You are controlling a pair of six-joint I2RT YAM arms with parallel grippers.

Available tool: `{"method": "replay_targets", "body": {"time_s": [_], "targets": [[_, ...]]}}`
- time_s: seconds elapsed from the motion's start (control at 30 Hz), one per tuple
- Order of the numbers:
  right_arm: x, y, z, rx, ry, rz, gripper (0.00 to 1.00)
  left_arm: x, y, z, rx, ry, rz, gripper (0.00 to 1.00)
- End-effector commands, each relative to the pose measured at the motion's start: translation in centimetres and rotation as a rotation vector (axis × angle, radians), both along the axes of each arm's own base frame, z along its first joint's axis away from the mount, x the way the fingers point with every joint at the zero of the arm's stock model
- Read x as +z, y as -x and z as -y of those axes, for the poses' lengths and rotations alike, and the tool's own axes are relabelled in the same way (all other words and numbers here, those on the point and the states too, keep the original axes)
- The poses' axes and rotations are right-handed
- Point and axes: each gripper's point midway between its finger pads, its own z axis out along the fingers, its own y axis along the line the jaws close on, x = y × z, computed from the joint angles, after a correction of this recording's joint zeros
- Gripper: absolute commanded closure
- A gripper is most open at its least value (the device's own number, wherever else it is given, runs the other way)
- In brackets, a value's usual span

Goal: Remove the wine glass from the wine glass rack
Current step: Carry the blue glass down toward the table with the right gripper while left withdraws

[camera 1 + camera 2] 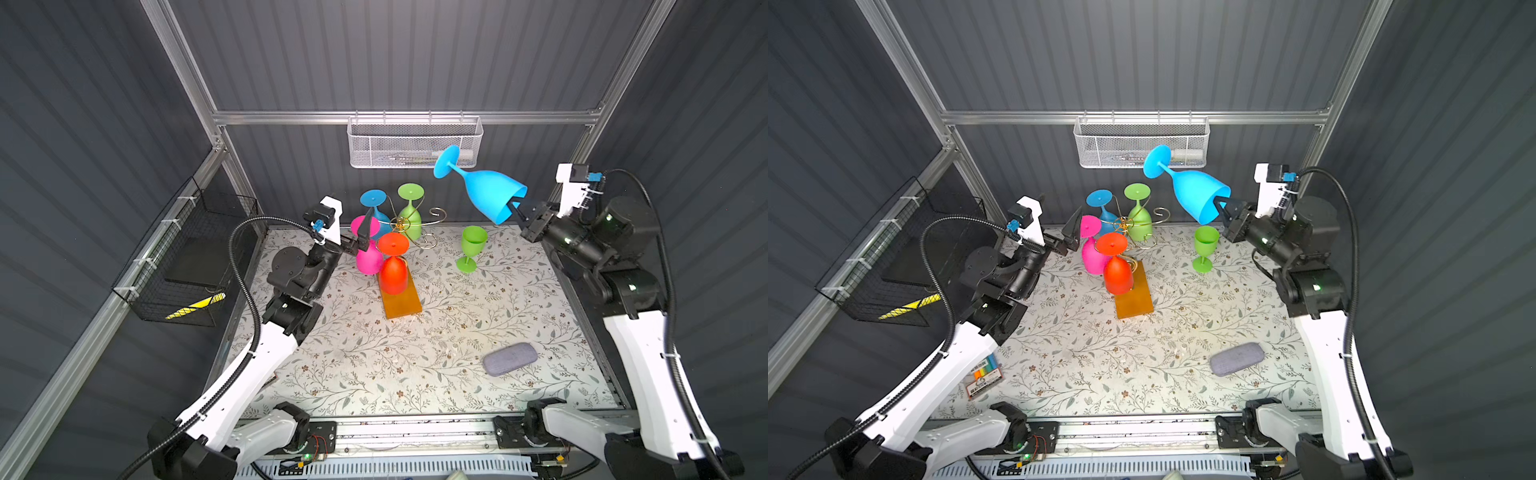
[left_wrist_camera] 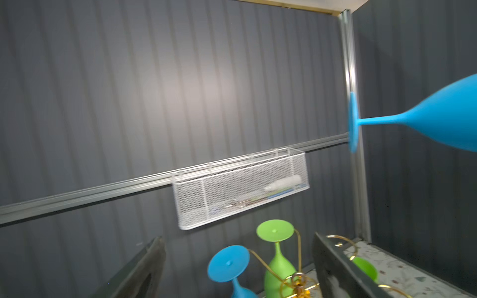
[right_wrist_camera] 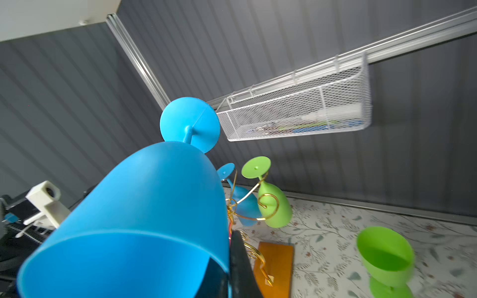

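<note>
The gold wire wine glass rack (image 1: 405,226) (image 1: 1125,224) stands on its amber base (image 1: 401,303) (image 3: 276,263) at the back of the table. Hanging upside down on it are a blue (image 1: 374,199), a green (image 1: 410,208), a pink (image 1: 368,259) and a red wine glass (image 1: 392,272). Off the rack, high at the right, a second blue wine glass (image 1: 490,195) (image 1: 1196,195) (image 3: 144,206) tilts foot-up, with my right gripper (image 1: 515,208) (image 3: 228,258) shut on its rim. My left gripper (image 1: 355,226) (image 2: 237,268) is open beside the pink glass, holding nothing.
A green glass (image 1: 471,245) stands upright on the floral table right of the rack. A white mesh basket (image 1: 415,145) hangs on the back wall and a black wire basket (image 1: 187,257) on the left wall. A grey case (image 1: 510,358) lies front right, a marker box (image 1: 984,374) front left.
</note>
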Motion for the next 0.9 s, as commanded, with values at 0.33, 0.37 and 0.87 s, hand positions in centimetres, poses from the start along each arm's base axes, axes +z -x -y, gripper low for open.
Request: {"method": "replay_targets", "body": {"time_s": [0.33, 0.37, 0.87], "targets": [[-11.7, 5.6, 7.8, -0.367, 0.336, -0.401, 1.00, -6.6, -0.6, -8.2, 0.458, -0.041, -0.066, 0.00], [-12.6, 5.7, 7.9, -0.367, 0.350, -0.430, 1.00, -7.0, -0.7, -8.5, 0.468, -0.038, -0.079, 0.01], [-20.6, 3.3, 10.2, -0.406, 0.603, -0.814, 1.00, -9.6, -1.3, -12.4, 0.543, 0.037, -0.149, 0.00]]}}
